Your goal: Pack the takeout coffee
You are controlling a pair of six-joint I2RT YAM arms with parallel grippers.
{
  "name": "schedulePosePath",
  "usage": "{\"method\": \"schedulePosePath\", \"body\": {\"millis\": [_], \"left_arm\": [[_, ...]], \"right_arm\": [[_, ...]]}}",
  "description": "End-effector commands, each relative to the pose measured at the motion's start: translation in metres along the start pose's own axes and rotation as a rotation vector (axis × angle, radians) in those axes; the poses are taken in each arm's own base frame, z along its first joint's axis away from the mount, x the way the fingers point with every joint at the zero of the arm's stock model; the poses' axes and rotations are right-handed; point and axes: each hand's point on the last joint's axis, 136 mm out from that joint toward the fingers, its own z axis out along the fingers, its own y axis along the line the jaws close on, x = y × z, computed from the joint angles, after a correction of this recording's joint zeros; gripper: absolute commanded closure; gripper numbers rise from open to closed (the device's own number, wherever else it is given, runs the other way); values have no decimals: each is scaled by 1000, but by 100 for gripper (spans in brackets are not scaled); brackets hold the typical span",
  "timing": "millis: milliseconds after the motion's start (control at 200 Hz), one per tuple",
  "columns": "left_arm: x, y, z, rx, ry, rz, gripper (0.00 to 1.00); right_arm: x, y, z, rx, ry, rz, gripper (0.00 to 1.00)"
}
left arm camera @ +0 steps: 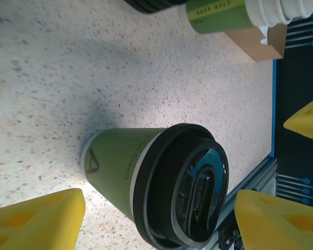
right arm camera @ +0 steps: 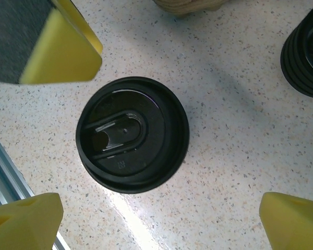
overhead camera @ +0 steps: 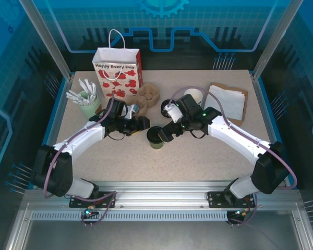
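The takeout coffee (overhead camera: 156,137), a green paper cup with a black lid, stands upright on the speckled table between the two arms. In the left wrist view the takeout coffee (left arm camera: 156,192) sits between the yellow fingertips (left arm camera: 36,219) without touching them, and my left gripper (left arm camera: 159,224) is open. My left gripper (overhead camera: 140,124) is just left of the cup. Looking straight down in the right wrist view, the black lid (right arm camera: 132,134) is a little beyond my open right gripper (right arm camera: 156,224). My right gripper (overhead camera: 167,132) hovers at the cup's right side.
A red-and-white paper bag (overhead camera: 117,70) stands at the back. A pale green cup with white sticks (overhead camera: 88,104) is at the left, a cardboard cup carrier (overhead camera: 148,96) behind the coffee. A stack of black lids (right arm camera: 305,52), stacked cups (left arm camera: 235,13) and brown paper (overhead camera: 227,99) lie right.
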Motion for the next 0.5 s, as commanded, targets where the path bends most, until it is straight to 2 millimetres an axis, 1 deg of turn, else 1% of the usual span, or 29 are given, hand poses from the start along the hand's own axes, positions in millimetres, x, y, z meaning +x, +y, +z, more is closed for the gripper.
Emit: {"method": "schedulePosePath", "body": {"millis": [0,145,285,425,495], "left_arm": [[9,-8,12,50,67,0,23],[16,-5,21,35,104,11,24],[21,-1,27,35,123,0,30],[22,-7,31,50,129,3,36],[23,-10,32,61,131,3,37]], "right_arm": [[8,0,-6,-16,9,29,3],[11,-4,-9,-6,6,36,3],[12,-5,-10,-5,7,39,3],[14,-6,-11,-1,8,41,3],[14,-7,-12,2,9,42,3]]}}
